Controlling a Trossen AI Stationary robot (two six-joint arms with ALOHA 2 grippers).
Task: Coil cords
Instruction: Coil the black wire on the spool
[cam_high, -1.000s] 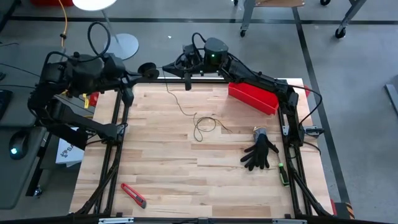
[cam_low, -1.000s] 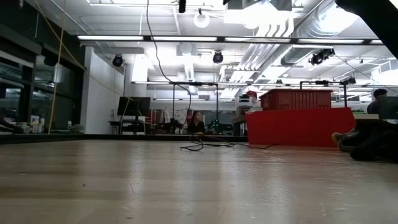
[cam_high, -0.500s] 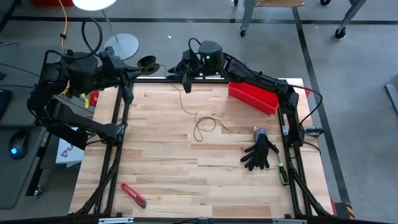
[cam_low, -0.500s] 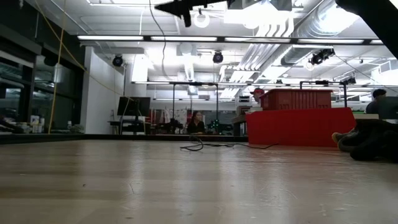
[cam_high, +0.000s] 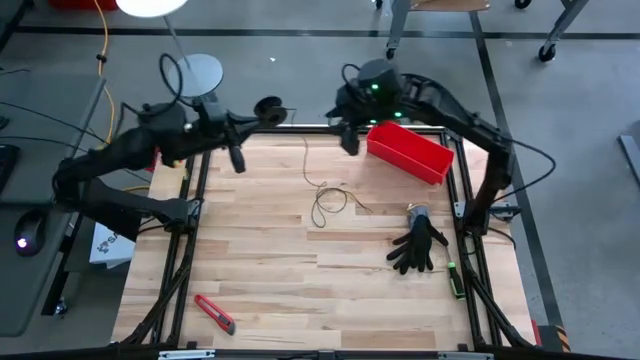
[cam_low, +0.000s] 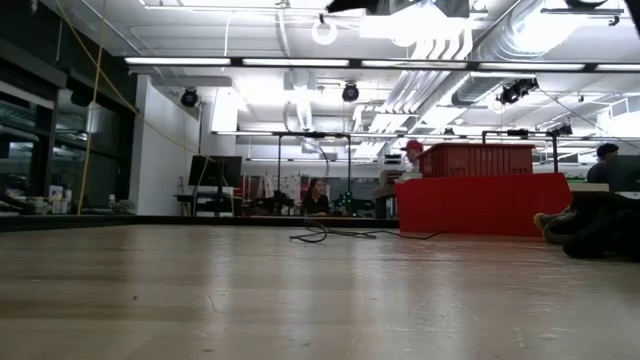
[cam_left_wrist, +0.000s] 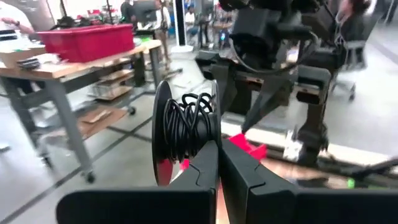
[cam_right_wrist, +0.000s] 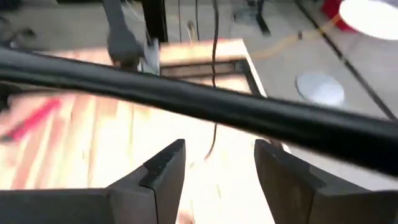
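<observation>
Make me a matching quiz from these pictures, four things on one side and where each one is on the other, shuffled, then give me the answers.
Things:
1. spool
2. red bin
3. black glove
4. red utility knife

Places:
A. lying on the table near its right edge
B. held in the left pincer beyond the table's far edge
C. on the table's near left part
D. on the table's far right part, next to the right pincer

Pairs: 1-B, 2-D, 3-A, 4-C
</observation>
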